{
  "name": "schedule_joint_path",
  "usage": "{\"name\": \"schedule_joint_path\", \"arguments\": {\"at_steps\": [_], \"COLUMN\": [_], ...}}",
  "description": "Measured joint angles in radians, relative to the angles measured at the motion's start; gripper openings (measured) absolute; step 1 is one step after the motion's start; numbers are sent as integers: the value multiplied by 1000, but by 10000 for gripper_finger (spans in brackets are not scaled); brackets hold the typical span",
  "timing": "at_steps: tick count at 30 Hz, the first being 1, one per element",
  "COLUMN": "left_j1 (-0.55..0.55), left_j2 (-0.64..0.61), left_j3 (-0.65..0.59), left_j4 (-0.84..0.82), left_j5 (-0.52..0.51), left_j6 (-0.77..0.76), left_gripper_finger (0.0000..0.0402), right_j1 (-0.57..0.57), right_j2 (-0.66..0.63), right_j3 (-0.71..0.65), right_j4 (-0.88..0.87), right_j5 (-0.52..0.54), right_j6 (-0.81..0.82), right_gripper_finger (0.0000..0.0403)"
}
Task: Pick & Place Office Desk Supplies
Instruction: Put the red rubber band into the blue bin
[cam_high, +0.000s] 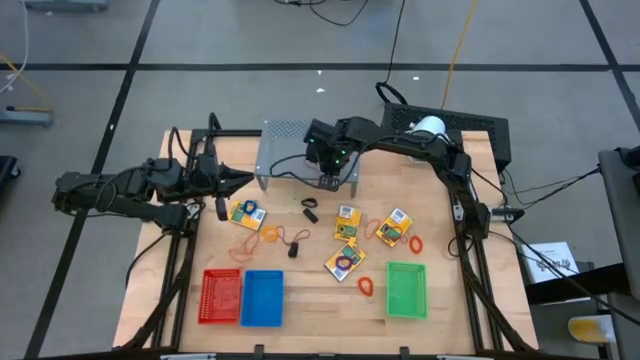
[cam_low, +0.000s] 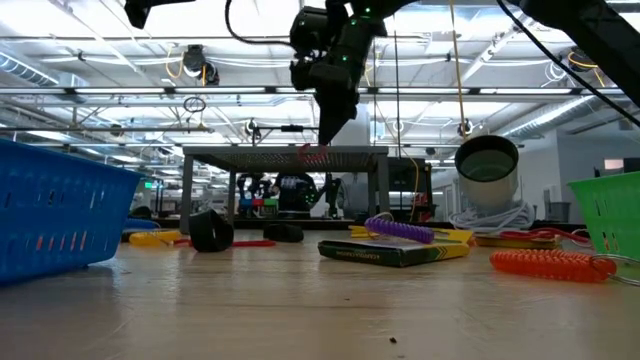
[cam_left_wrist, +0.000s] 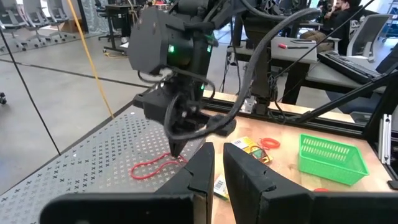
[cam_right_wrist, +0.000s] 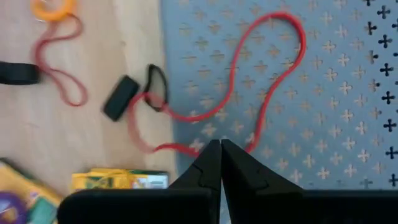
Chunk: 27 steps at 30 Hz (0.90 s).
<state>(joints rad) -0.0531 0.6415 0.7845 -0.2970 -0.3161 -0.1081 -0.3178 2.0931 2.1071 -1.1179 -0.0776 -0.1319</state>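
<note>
A thin red rubber-band loop (cam_right_wrist: 273, 74) lies on the grey perforated shelf (cam_high: 285, 140) at the table's far middle. My right gripper (cam_right_wrist: 219, 149) reaches down onto the shelf's near edge, shut on the band. On the wood in front lie yellow-orange packets (cam_high: 347, 222), (cam_high: 246, 213), orange bands (cam_high: 270, 236) and black clips (cam_high: 310, 210). My left gripper (cam_high: 238, 180) hovers slightly open at the table's left, level with the shelf and pointing at it, with nothing between its fingers (cam_left_wrist: 239, 174). My right gripper pinches one strand of the red band (cam_right_wrist: 189, 149) between its two fingertips, close to the shelf's near edge. The fingers slant down from above. The loop (cam_left_wrist: 155, 167) lies slack on the shelf top beyond them.
Red (cam_high: 221, 296) and blue (cam_high: 262, 297) mesh baskets stand side by side at the near left, a green one (cam_high: 406, 290) at the near right. A white round object (cam_high: 430, 125) and a black box sit at the far right. People sit beyond the table.
</note>
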Motion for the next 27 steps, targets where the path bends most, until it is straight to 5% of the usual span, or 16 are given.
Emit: {"name": "schedule_joint_path", "arguments": {"at_steps": [8,14,27], "left_j1": [0,0,0], "left_j2": [0,0,0], "left_j3": [0,0,0], "left_j4": [0,0,-14], "left_j5": [0,0,0], "left_j6": [-5,-5,-5], "left_gripper_finger": [42,42,42], "right_j1": [1,-3,-42], "right_j2": [-75,-76,-62], "right_j3": [2,2,3], "right_j4": [6,65,84], "right_j5": [-6,-3,0], "right_j6": [-44,84,223], "right_gripper_finger": [0,12,197]}}
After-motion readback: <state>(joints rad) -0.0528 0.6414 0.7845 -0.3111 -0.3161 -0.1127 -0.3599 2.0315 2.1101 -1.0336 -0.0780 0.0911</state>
